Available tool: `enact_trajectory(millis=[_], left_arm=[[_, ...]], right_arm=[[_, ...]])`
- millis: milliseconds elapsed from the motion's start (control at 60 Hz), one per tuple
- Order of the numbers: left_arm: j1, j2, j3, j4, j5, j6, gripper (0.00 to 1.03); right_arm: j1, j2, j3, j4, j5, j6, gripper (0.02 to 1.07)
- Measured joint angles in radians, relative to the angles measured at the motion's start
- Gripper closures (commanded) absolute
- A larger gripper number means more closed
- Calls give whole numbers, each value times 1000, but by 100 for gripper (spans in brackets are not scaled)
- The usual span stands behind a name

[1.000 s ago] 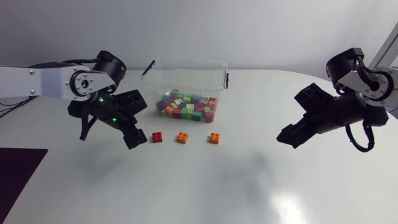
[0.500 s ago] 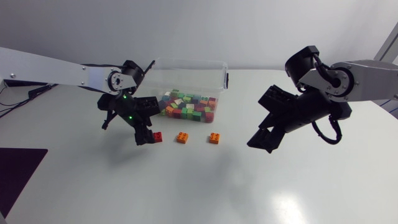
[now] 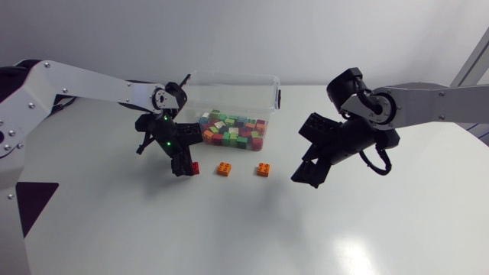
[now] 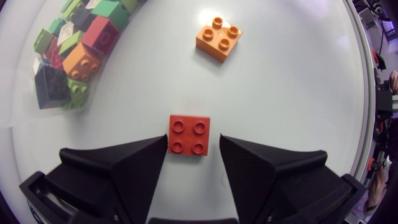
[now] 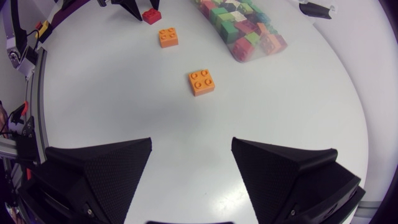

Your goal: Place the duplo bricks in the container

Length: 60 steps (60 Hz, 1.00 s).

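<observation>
Here the left end effector (image 4: 193,142) stands open, fingers (image 4: 124,168) straddling the red duplo brick (image 4: 189,134) on the bench (image 4: 280,74), apparently lined up to pinch it. The right end effector (image 5: 191,146), wide open and empty, faces the nearer orange duplo brick (image 5: 202,82), near the clear container (image 3: 229,92).

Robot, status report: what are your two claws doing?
Left gripper open, red brick between its fingers. Right gripper open, orange brick ahead. Nothing in the way.
</observation>
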Motion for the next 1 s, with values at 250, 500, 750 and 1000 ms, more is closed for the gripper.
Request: enact_trajectory(millis=[250,500,750,1000], left_arm=[[5,27,30,-68,3,29,76],[5,23,33,-92,53,37,76],[19,-74,29,-155,108,63,76],[34,-210,34,-254,160,81,76]], right_arm=[[50,75,34,50,1,-13,16],[79,193,92,83,33,-65,16],[96,278,195,83,42,-108,16],[124,388,280,64,60,-131,16]])
